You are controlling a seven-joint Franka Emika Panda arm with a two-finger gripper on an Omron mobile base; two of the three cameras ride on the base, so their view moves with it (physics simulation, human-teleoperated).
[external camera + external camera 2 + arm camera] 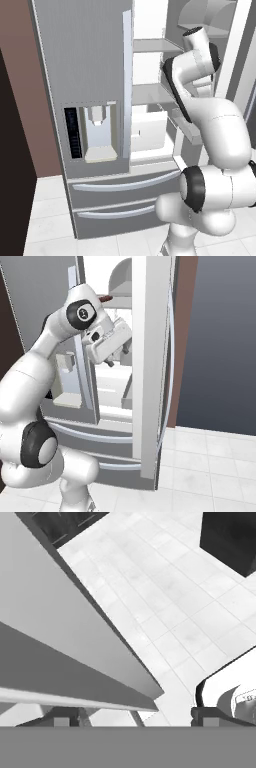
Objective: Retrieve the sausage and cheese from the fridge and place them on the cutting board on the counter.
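The grey fridge [85, 60] stands with its left door shut and its right door [150, 356] swung open, so the white interior and its shelves [150, 45] show. My arm reaches into the opening beside the open door. My gripper [120, 356] hangs by the door's inner side, its jaws wide apart and open. In the hand view the gripper [135, 721] points down at the floor, with the grey door edge [75, 662] crossing above its fingertips [61, 720]. A small reddish-brown sausage [105, 299] peeks out on an upper shelf behind my wrist. The cheese, cutting board and counter are out of view.
Two bottom drawers [125, 185] sit below the doors. A dark wall [15, 150] flanks the fridge on the left and a dark grey panel [220, 341] lies right of the open door. White tiled floor [50, 220] spreads in front. A black block [230, 537] stands on the floor.
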